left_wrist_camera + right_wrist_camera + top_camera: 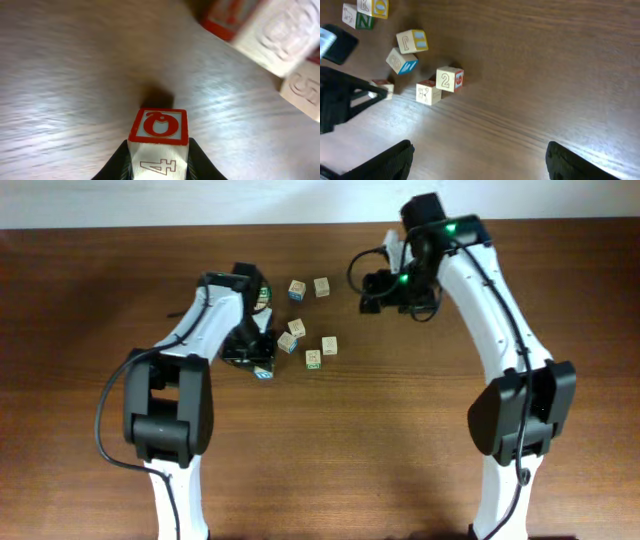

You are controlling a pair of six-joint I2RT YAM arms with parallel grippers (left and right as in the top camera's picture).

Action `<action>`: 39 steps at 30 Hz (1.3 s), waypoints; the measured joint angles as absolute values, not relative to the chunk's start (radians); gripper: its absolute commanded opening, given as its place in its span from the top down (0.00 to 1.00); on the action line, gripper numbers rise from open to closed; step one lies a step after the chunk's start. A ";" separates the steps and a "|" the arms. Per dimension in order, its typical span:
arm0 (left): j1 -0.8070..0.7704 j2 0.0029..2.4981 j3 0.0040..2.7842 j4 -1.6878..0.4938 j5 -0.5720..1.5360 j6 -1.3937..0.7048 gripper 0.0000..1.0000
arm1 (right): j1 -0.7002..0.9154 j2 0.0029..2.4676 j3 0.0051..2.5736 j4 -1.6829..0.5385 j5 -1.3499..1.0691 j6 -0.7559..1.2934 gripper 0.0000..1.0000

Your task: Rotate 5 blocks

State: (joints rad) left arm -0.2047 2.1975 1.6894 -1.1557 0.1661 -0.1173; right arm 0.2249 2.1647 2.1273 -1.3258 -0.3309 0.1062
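The left tool [159, 146] is clenched on the held block [159, 125]. A dark finger [119, 161] presses on each of two opposite side faces, so the cube sits square between them and should not twist in the grip. That hold suits the job as I judge it: pinched by its sides, the cube can be swung round with the wrist and set down facing another way.

Being a cube, it has no long axis; every edge is alike. Two faces show. The one nearest the wrist, between the fingers, carries a 4. The one beyond it has a red frame around a round red figure.

Just past the block's far edge a dark shadow [157, 96] lies on the worktop [75, 75]. This suggests the block is lifted a little clear, though I cannot be sure. Further ahead and off to the right as the tool looks lie a blurred pale block [280, 35] and a second block [306, 92], near each other and well apart from the held one.

The right tool [480, 147] is released, its fingers wide apart with nothing between them. The nearest cube ahead of it is a block marked 2 [450, 79], just beside a neighbour [428, 93].
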 measured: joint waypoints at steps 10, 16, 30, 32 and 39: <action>-0.231 2.201 1.682 -1.200 0.165 -0.121 0.59 | 0.216 2.165 2.136 -1.357 -0.343 0.106 0.14; -0.231 2.201 1.685 -1.258 0.159 -0.121 0.48 | 0.218 2.165 2.136 -1.357 -0.343 0.106 0.19; -0.045 2.212 2.290 -1.496 0.043 -0.121 0.32 | 0.455 2.165 2.122 -1.243 -0.193 0.339 0.28; 0.017 2.212 2.321 -1.485 0.025 -0.121 0.26 | 0.500 2.165 2.075 -1.179 -0.150 0.397 0.32; 0.119 2.212 2.321 -1.504 0.010 -0.121 0.26 | 0.587 2.165 1.870 -0.964 -0.101 0.494 0.43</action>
